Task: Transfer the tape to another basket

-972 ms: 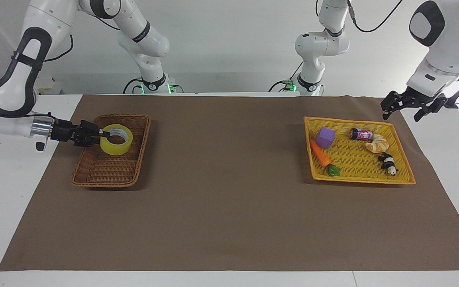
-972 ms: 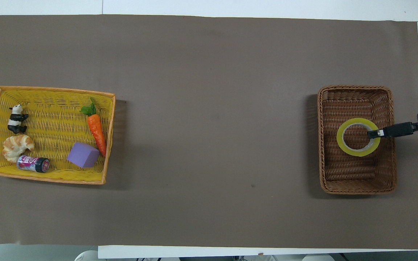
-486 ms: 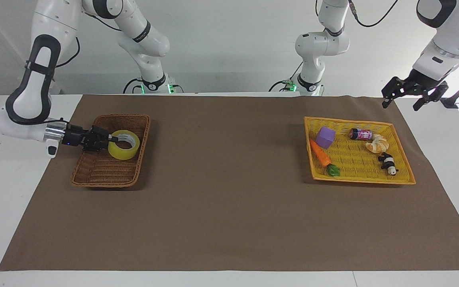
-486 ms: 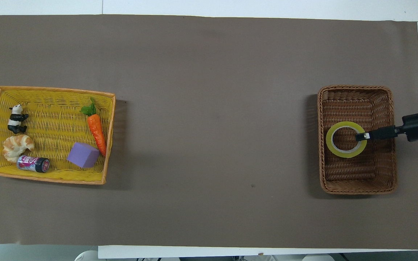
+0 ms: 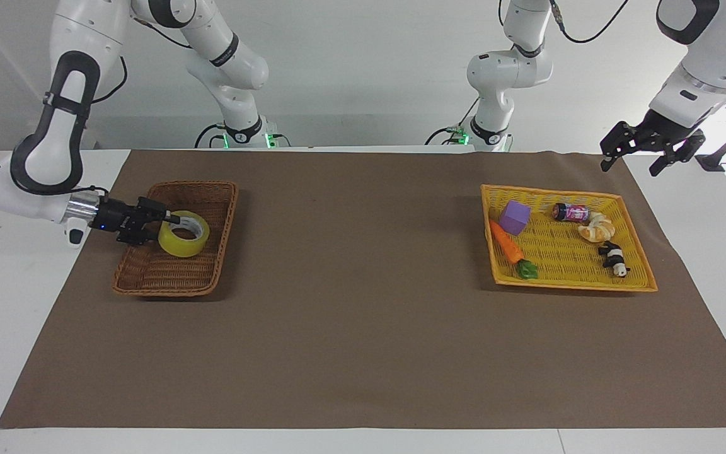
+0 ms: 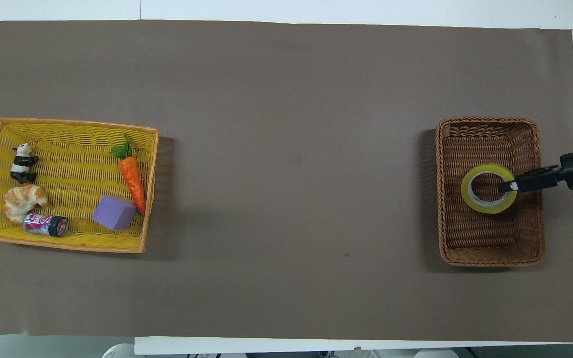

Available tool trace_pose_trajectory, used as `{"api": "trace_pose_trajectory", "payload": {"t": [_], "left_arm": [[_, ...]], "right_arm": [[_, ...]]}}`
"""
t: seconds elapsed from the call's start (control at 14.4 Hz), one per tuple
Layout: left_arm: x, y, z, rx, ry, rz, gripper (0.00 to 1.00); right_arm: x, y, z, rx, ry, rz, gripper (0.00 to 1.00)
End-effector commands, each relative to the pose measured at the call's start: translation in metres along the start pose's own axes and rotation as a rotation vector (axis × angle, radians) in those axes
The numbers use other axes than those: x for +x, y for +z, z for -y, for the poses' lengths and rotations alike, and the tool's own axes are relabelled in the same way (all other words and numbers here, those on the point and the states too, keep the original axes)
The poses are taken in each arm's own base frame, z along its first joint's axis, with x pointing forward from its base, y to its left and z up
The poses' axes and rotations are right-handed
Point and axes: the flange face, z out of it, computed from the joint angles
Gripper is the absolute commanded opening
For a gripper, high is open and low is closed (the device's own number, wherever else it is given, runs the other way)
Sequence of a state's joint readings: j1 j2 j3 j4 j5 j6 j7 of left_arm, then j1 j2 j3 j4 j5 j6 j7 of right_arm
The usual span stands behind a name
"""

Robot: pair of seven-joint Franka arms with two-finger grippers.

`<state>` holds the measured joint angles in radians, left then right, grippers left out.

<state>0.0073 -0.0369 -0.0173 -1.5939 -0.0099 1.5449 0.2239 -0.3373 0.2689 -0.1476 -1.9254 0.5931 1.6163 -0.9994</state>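
Our right gripper (image 5: 172,220) has the tape (image 5: 184,234) in the brown basket (image 5: 224,208), can't tell its jaws; left gripper (image 5: 629,157) jaws released.

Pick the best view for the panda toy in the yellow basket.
Overhead view: the panda toy lies unobstructed, its black and white body clear on the weave of the yellow basket. The facing view shows it slantwise, so its shape reads less clearly.

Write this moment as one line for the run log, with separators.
stage: placing | tape: in brown basket | right gripper: at tape's rim, grip unclear | left gripper: open, waiting, raised beside yellow basket
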Motion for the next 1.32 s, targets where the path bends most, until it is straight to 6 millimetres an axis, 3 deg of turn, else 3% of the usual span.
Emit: {"api": "trace_pose_trajectory", "payload": {"t": [0.0, 0.14, 0.42, 0.49, 0.76, 0.9, 1.11, 1.25], "left_arm": [[0.002, 0.006, 0.002, 0.006, 0.002, 0.013, 1.00], [-0.002, 0.009, 0.003, 0.020, 0.000, 0.049, 1.00], [-0.002, 0.011, 0.001, 0.017, -0.105, 0.059, 1.00], [-0.004, 0.011, 0.002, 0.015, -0.120, 0.074, 1.00], [-0.004, 0.011, -0.005, 0.024, -0.219, 0.079, 1.00], [-0.005, 0.019, -0.014, 0.029, -0.196, 0.100, 1.00], [-0.007, 0.020, -0.008, 0.027, -0.208, 0.101, 1.00], [-0.008, 0.020, -0.006, 0.027, -0.211, 0.101, 1.00]], "right_arm": [[0.021, -0.035, 0.060, -0.185, -0.059, 0.034, 1.00], [0.042, -0.056, 0.097, -0.369, -0.139, 0.107, 1.00], [0.047, -0.088, 0.157, -0.468, -0.191, 0.069, 1.00], [0.052, -0.092, 0.184, -0.488, -0.182, 0.039, 1.00], [0.069, -0.105, 0.267, -0.677, 0.059, 0.060, 1.00], [0.066, -0.113, 0.278, -0.695, 0.148, 0.070, 1.00], [0.060, -0.116, 0.274, -0.748, 0.244, 0.094, 1.00], [0.060, -0.132, 0.285, -0.736, 0.298, 0.098, 1.00]]}}
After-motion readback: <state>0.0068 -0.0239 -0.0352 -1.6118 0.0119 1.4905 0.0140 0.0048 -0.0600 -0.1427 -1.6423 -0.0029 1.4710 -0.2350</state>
